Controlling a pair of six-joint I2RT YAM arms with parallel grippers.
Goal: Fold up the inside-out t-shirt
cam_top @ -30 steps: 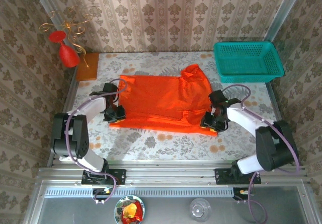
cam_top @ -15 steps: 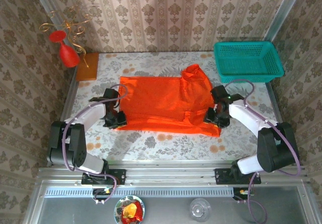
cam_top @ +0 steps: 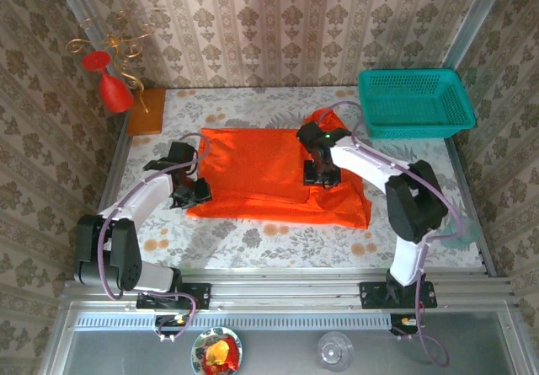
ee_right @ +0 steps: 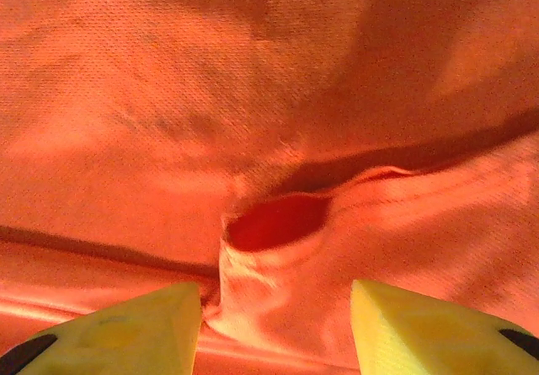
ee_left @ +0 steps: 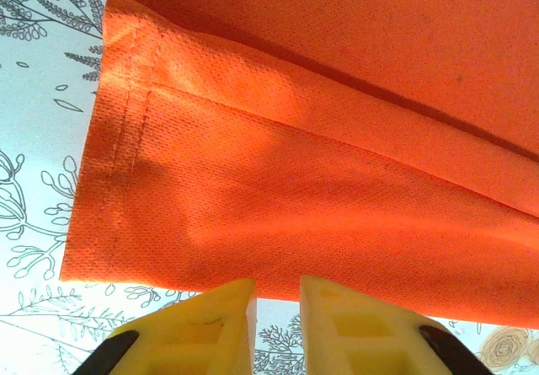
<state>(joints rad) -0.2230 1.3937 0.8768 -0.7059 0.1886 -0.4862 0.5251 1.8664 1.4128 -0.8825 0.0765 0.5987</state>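
Observation:
The inside-out t-shirt (cam_top: pixel 261 173) lies spread flat and bright orange across the middle of the table. At its left hem, my left gripper (cam_top: pixel 192 193) is low over the table. In the left wrist view its yellow fingertips (ee_left: pixel 227 299) stand a narrow gap apart at the cloth's edge (ee_left: pixel 295 181), with bare table between them. My right gripper (cam_top: pixel 320 173) hangs over the shirt's right half. In the right wrist view it (ee_right: pixel 274 289) is about half open on either side of a raised pucker of cloth (ee_right: pixel 269 232), which neither finger presses.
A teal basket (cam_top: pixel 414 101) stands at the back right. A red goblet ornament (cam_top: pixel 109 84) and a wooden block (cam_top: pixel 146 109) are at the back left. Floral table (cam_top: pixel 278 240) shows in front of the shirt.
My right gripper has left the shirt's lower right edge, moved up and left onto the shirt and opened wider. The left gripper has stayed by the left hem.

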